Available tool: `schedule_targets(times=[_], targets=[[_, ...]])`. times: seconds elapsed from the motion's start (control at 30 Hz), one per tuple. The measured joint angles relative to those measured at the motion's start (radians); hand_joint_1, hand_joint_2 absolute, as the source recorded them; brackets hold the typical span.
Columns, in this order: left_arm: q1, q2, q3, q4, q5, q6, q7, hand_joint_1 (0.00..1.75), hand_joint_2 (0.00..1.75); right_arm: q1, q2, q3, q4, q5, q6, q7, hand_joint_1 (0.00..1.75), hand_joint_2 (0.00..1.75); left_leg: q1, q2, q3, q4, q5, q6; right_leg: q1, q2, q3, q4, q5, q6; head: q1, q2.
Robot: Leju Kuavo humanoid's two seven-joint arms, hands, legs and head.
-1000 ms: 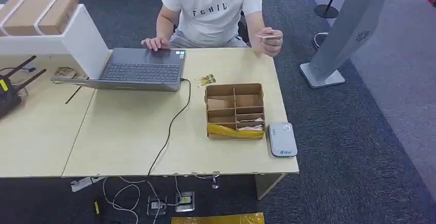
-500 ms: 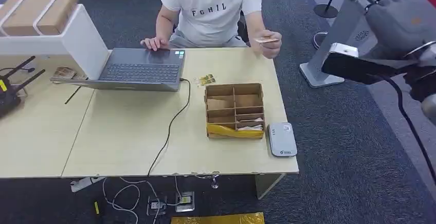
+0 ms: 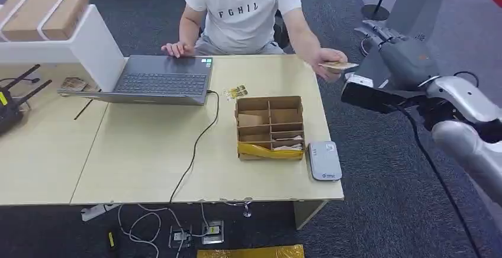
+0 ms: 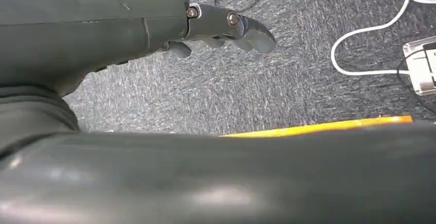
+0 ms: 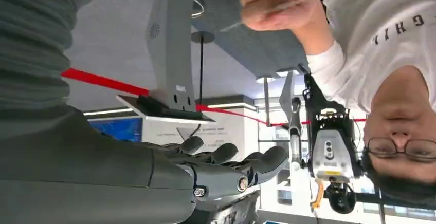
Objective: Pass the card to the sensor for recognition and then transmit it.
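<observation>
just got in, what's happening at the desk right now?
A seated person's hand holds a card out past the table's far right corner, toward the robot. The right robot hand is raised just beyond the card, fingers apart, holding nothing; the handover is not yet made. The left robot hand hangs over the carpet with nothing in it. The grey sensor lies flat on the table beside the cardboard divider box, untouched. The person's other hand rests on the laptop.

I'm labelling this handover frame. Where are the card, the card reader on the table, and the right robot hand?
card [image 3: 336, 66], head view, on its flat face beyond the person's fingers.
card reader [image 3: 324, 160], head view, middle of its grey top.
right robot hand [image 3: 388, 39], head view, where fingers meet palm.
</observation>
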Motion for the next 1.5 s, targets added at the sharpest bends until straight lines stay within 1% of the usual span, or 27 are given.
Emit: schedule_targets(times=[0.23, 0.43, 0.47, 0.5, 0.53, 0.77, 0.9, 1.03, 1.5], targets=[[0.0, -0.003, -0.006, 0.0, -0.001, 0.0, 0.0, 0.0, 0.0, 0.053, 0.058, -0.006, 0.076, 0.037, -0.076, -0.035, 0.0, 1.75, 0.0, 0.0, 0.0, 0.0, 0.0, 0.0, 0.0, 0.0, 0.0, 0.0, 0.0, 0.0, 0.0, 0.0], [0.0, -0.005, -0.011, 0.0, 0.0, 0.003, 0.005, 0.0, 0.0, 0.069, 0.093, -0.018, 0.129, 0.056, -0.084, -0.049, 0.0, 1.75, 0.0, 0.0, 0.0, 0.0, 0.0, 0.0, 0.0, 0.001, 0.0, 0.0, 0.0, 0.0, 0.0, 0.0], [0.0, -0.004, -0.011, 0.0, 0.0, 0.004, 0.008, 0.0, 0.0, 0.071, 0.095, -0.019, 0.133, 0.06, -0.084, -0.049, 0.31, 1.75, 0.0, 0.0, 0.0, 0.0, 0.0, 0.0, 0.0, 0.001, 0.0, 0.0, 0.0, 0.0, 0.0, 0.0], [0.0, -0.004, -0.011, 0.0, 0.0, 0.005, 0.01, 0.0, 0.0, 0.073, 0.098, -0.019, 0.137, 0.065, -0.084, -0.049, 1.69, 1.75, 0.0, 0.0, 0.0, 0.0, 0.0, 0.0, 0.0, 0.001, 0.0, 0.0, 0.0, 0.0, 0.0, 0.0], [0.0, -0.004, -0.012, 0.0, 0.0, 0.005, 0.011, 0.0, 0.0, 0.074, 0.1, -0.019, 0.141, 0.072, -0.083, -0.049, 1.75, 1.75, 0.0, 0.0, 0.0, 0.0, 0.0, 0.0, 0.0, 0.001, 0.0, 0.0, 0.0, 0.0, 0.0, 0.0], [0.0, -0.005, -0.018, 0.0, -0.008, -0.001, 0.011, 0.0, 0.0, 0.093, 0.105, -0.034, 0.161, 0.094, -0.078, -0.039, 1.75, 1.75, 0.0, 0.001, 0.0, 0.0, 0.0, 0.0, 0.0, 0.002, -0.001, 0.0, 0.0, 0.0, 0.0, 0.0], [0.001, -0.004, -0.018, 0.0, -0.012, -0.001, 0.011, 0.0, 0.0, 0.106, 0.092, -0.052, 0.162, 0.098, -0.062, -0.026, 1.75, 1.75, 0.0, 0.002, 0.001, 0.0, 0.0, 0.0, 0.0, 0.002, -0.001, 0.0, 0.0, 0.0, 0.0, 0.0], [0.001, -0.004, -0.018, 0.0, -0.019, 0.0, 0.011, 0.0, 0.0, 0.119, 0.077, -0.068, 0.162, 0.128, -0.051, -0.023, 1.75, 1.75, 0.0, 0.002, 0.001, 0.0, 0.0, 0.0, 0.0, 0.002, -0.001, 0.0, 0.0, 0.0, 0.0, 0.0], [0.0, 0.002, -0.019, 0.0, -0.029, -0.001, 0.011, 0.0, 0.0, 0.18, 0.051, -0.093, 0.162, 0.135, -0.052, -0.024, 1.75, 1.75, 0.0, 0.003, 0.001, 0.0, 0.0, 0.0, 0.0, 0.004, -0.001, 0.0, 0.0, 0.0, 0.0, 0.0]])
